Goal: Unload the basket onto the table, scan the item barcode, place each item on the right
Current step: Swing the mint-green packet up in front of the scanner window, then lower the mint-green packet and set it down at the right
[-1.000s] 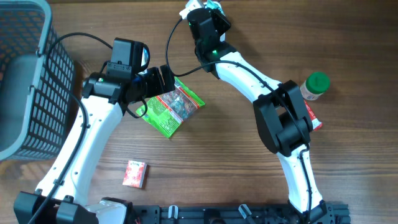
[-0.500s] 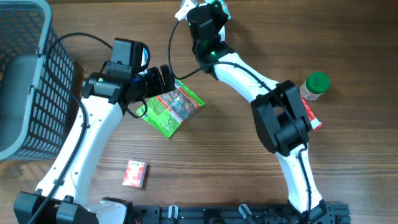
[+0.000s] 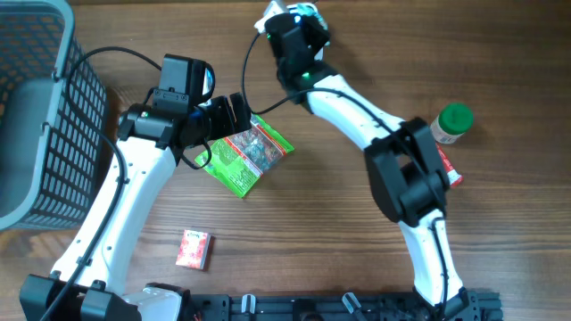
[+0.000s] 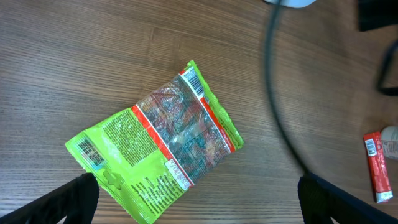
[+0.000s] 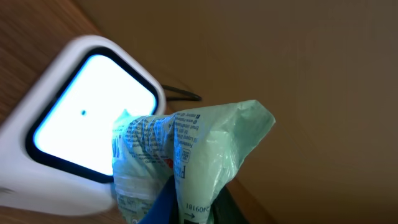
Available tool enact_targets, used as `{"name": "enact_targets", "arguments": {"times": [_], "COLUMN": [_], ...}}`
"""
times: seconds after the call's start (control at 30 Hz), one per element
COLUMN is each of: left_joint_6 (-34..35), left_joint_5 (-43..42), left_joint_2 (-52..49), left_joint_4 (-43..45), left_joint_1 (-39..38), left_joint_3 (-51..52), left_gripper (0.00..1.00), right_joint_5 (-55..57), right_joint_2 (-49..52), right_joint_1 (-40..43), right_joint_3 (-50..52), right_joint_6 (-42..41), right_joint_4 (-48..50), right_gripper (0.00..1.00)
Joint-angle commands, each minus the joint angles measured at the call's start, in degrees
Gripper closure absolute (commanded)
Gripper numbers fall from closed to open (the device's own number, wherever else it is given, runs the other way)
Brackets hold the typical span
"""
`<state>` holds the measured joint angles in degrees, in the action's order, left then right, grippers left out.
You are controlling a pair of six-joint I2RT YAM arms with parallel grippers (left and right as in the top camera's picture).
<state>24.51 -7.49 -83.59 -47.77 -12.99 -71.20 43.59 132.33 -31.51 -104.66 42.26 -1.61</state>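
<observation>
Presenting the item to the scanner is, judging from the frames, the step that the rig is carrying out. Well to the left of the scanner, a grey basket is standing on the worktop. Left of the scanner and far nearer the robot base, a small red carton is lying flat. Closer to the scanner, but also to its left and nearer the base, the left tool is hovering with its jaws spread fully and is gripping nothing. A green snack packet is lying flat directly beneath it.

Directly in front of the scanner's lit window, the pale green bag, the task's item, is being held crumpled and is covering part of the window in the right wrist view. The right tool is pinching the bag's lower end with its jaws almost closed. Printed text is facing the wrist camera; whether a barcode is facing the window cannot be told.

Well to the right of the scanner and nearer the base, a green-capped bottle is standing. A red sachet is lying just beside it, partly under the right arm.

The next move is probably calling for the right tool to let go of the bag. A crease across the bars is likely to block the read.
</observation>
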Motion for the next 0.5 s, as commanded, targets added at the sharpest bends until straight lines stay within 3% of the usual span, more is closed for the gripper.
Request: {"name": "enact_targets", "arguments": {"times": [0.0,0.17,0.3,0.4,0.47], "left_joint_6": [-0.1,-0.1,-0.1,-0.1,-0.1], "left_joint_5": [0.1,0.1,0.1,0.1,0.1], "left_joint_2": [0.1,0.1,0.1,0.1,0.1], "left_joint_4": [0.1,0.1,0.1,0.1,0.1], "left_joint_1": [0.4,0.4,0.4,0.4,0.4], "left_joint_3": [-0.1,-0.1,-0.1,-0.1,-0.1], "left_gripper": [0.0,0.0,0.0,0.0,0.0], "right_joint_5": [1.3,-0.2,-0.2,-1.3,-7.7], "right_joint_2": [-9.0,-14.1,-18.9,-22.9,-24.9], "right_joint_1": [2.6,6.1,7.8,9.0,10.2], "right_joint_3": [-0.7,-0.7,-0.7,-0.7,-0.7], "right_joint_6": [-4.2,-11.5,-22.0,-37.6,-44.7], "right_joint_4": [-4.1,-14.6,-24.0,-36.6,-46.8], "right_gripper": [0.96,0.96,0.96,0.96,0.96]}}
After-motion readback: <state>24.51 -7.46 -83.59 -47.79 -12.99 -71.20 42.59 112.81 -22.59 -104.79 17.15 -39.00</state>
